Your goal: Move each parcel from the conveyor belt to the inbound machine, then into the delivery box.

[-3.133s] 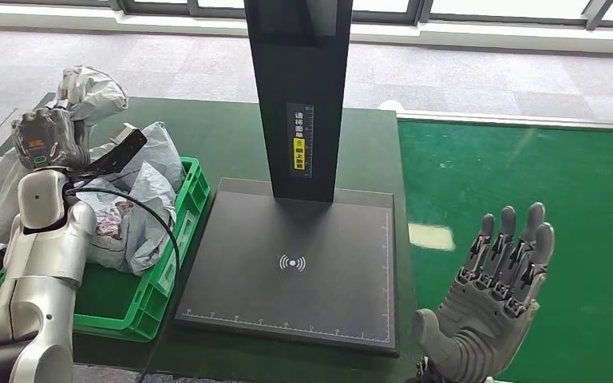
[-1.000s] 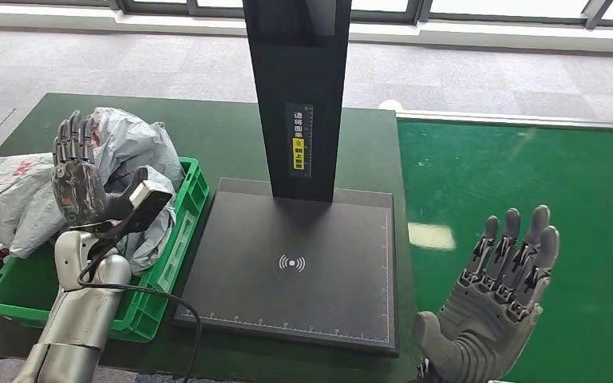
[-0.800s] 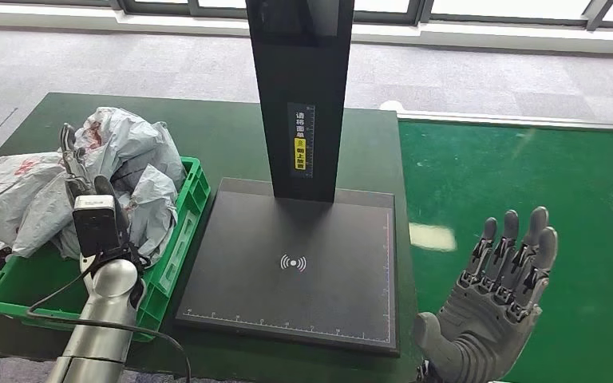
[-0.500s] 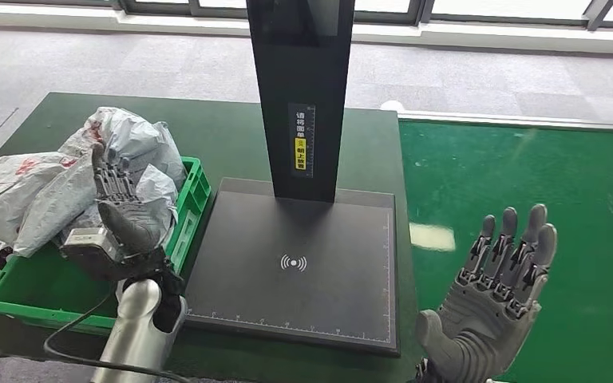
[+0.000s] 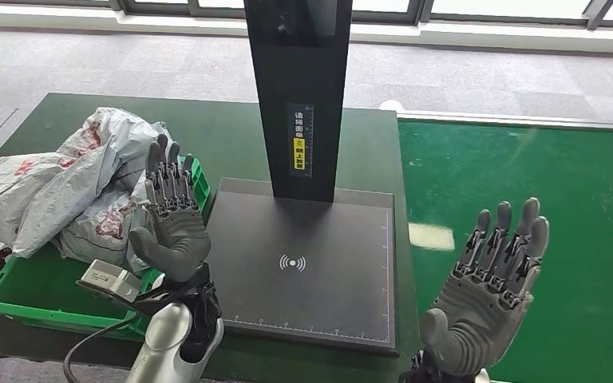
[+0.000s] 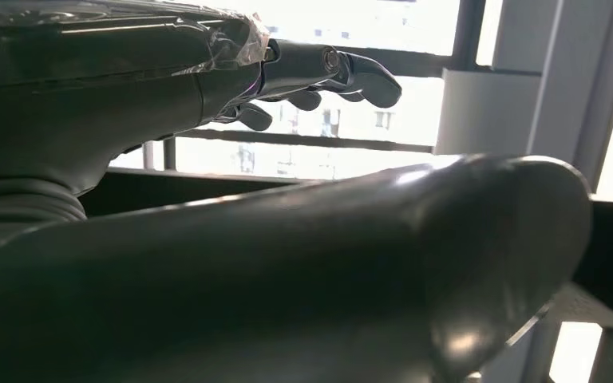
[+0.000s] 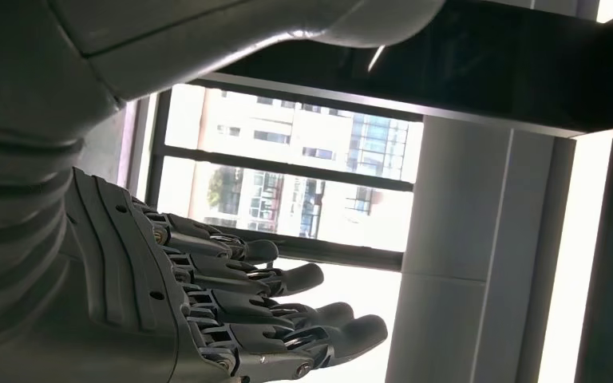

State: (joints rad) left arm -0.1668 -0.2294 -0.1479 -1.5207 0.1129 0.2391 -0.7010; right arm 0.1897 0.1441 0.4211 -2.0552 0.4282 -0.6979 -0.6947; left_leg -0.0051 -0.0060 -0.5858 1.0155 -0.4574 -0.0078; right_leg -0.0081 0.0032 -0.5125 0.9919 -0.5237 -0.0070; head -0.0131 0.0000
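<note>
Parcels [image 5: 64,187]: pale grey wrap, red and dark print marks. Delivery box [image 5: 36,291] at 8 o'clock: bright green. Inbound machine [image 5: 295,263]: matte black plate with a white ruler edge and white wireless mark; black column carrying a yellow and white label. Conveyor belt [image 5: 575,215] at 3 o'clock: vivid green. Left hand [image 5: 174,223] and right hand [image 5: 487,291]: dark grey. Table [image 5: 223,128]: dark green.

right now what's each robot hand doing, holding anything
Left robot hand: open, holding nothing.
Right robot hand: open, holding nothing.
</note>
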